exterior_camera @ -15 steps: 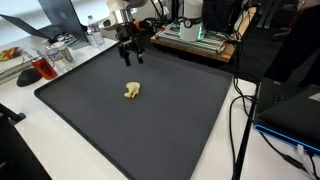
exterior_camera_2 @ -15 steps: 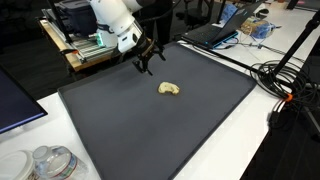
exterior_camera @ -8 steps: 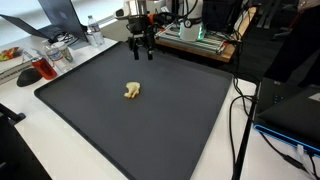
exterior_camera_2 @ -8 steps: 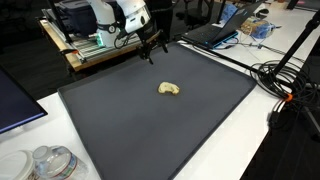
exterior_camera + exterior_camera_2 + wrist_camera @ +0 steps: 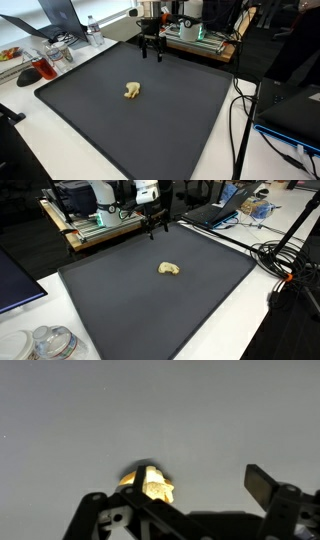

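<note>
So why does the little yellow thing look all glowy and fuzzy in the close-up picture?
In the wrist view the yellowish lump is overbright and soft, and the dark fingers near the lens look slightly blurred; in both exterior views it looks small but crisper on the evenly lit grey mat, with hardly any shadow.

The fingers [image 5: 144, 53] have swung farther from the yellow lump [image 5: 133, 91].

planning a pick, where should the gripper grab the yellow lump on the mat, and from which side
Likely from straight above, the open gripper closing across the narrow middle of the yellow lump: it lies low and alone on the flat mat, with no handle showing.
</note>
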